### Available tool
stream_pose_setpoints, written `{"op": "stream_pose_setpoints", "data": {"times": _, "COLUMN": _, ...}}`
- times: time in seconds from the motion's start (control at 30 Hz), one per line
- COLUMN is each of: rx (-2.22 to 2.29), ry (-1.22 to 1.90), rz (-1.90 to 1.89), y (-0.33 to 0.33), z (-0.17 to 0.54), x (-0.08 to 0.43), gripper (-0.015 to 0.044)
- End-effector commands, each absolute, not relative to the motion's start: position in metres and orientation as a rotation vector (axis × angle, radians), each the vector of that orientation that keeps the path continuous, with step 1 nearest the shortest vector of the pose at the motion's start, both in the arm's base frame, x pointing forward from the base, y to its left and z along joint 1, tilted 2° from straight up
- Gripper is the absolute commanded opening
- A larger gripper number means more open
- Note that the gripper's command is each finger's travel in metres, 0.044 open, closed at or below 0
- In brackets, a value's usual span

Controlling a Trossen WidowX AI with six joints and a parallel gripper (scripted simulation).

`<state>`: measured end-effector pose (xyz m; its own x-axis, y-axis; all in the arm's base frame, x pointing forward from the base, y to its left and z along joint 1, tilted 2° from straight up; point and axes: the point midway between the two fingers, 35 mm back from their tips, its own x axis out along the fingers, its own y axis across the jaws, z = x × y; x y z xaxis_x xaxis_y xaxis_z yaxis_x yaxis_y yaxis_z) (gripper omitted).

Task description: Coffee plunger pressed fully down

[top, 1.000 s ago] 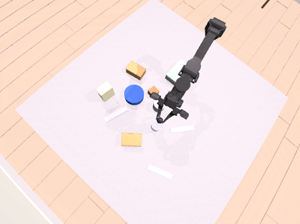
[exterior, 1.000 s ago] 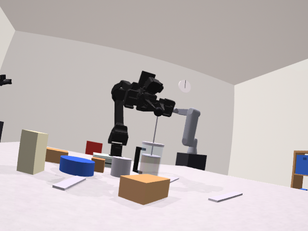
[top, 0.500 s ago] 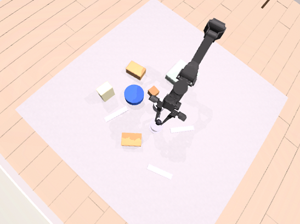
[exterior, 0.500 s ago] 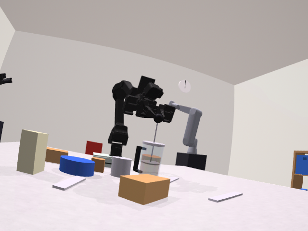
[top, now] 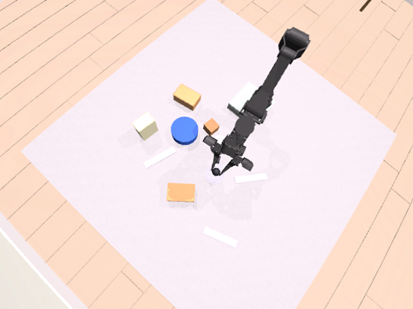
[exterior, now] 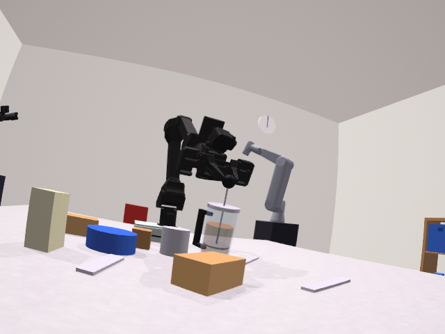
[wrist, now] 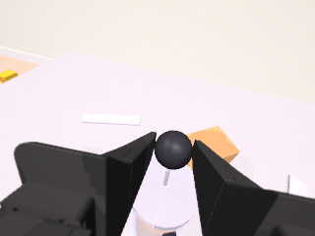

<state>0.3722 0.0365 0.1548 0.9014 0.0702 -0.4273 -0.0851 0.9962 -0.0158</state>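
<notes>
My gripper (top: 217,169) (wrist: 174,141) is shut on the round black plunger knob (top: 215,172) (exterior: 229,181) (wrist: 173,150), with one fingertip on each side of it. The knob is above the pale lid (exterior: 229,207) (wrist: 162,199) of the coffee press. A short length of thin grey rod (exterior: 225,197) (wrist: 166,178) shows between knob and lid, leaning slightly. The clear press (exterior: 235,220) stands on the table, with brown coffee inside and a black handle (exterior: 197,228) on its left in the exterior view. An orange block hides part of its foot there.
The orange block (top: 181,191) (exterior: 207,273) (wrist: 217,143) is near the press. A grey cylinder (exterior: 174,241) stands by the handle. A blue disc (top: 184,129) (exterior: 111,240), a small brown block (top: 211,126), a cream block (top: 145,125) (exterior: 44,219) and flat white strips (top: 219,236) (wrist: 111,119) lie around.
</notes>
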Motion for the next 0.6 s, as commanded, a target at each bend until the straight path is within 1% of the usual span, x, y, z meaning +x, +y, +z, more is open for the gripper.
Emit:
{"op": "stream_pose_setpoints", "data": {"times": 0.0, "rx": -0.047, "ry": 0.513, "rz": 0.083, "y": 0.0357, "z": 0.1278, "x": 0.3692, "gripper": 0.0119}}
{"op": "stream_pose_setpoints", "data": {"times": 0.57, "rx": -0.047, "ry": 0.512, "rz": 0.083, "y": 0.0361, "z": 0.1308, "x": 0.3759, "gripper": 0.0119}}
